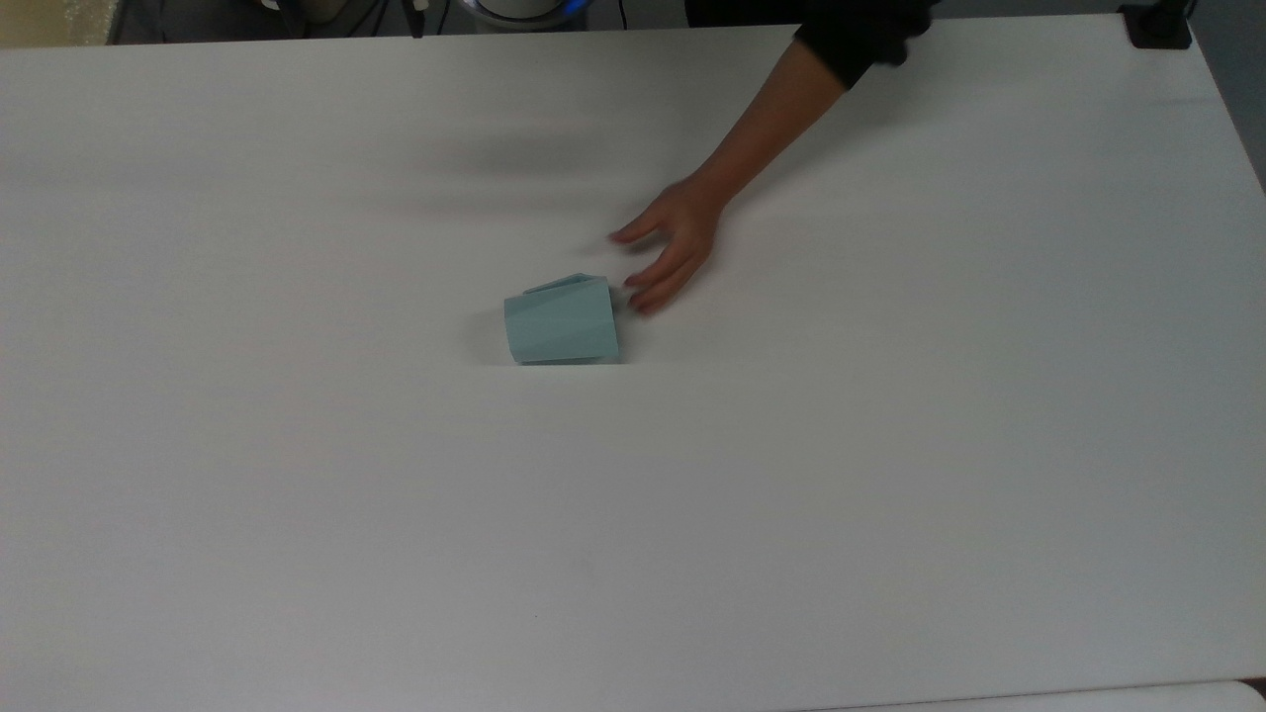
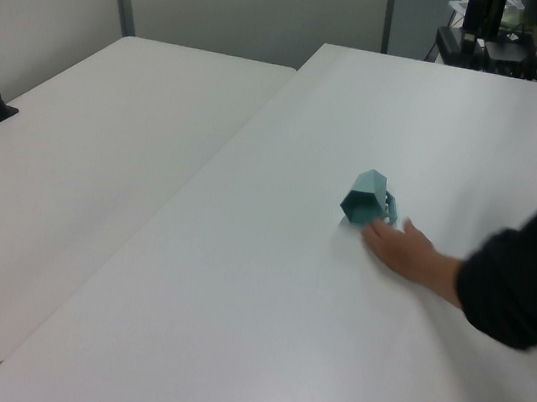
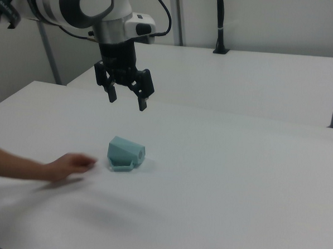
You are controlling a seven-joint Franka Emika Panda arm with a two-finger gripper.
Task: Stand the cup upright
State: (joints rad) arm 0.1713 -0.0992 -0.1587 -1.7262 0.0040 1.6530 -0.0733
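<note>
White arm [image 3: 78, 5] — black pincer [image 3: 127, 100], black cables.

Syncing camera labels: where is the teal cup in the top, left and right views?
Top view: the cup lies on its side just left of centre, on the white table.
Left view: right of centre, wide rim toward the camera.
Right view: left of centre, below the open gripper, handle on the table.
Shared landmark: a person's hand right beside the cup.
</note>
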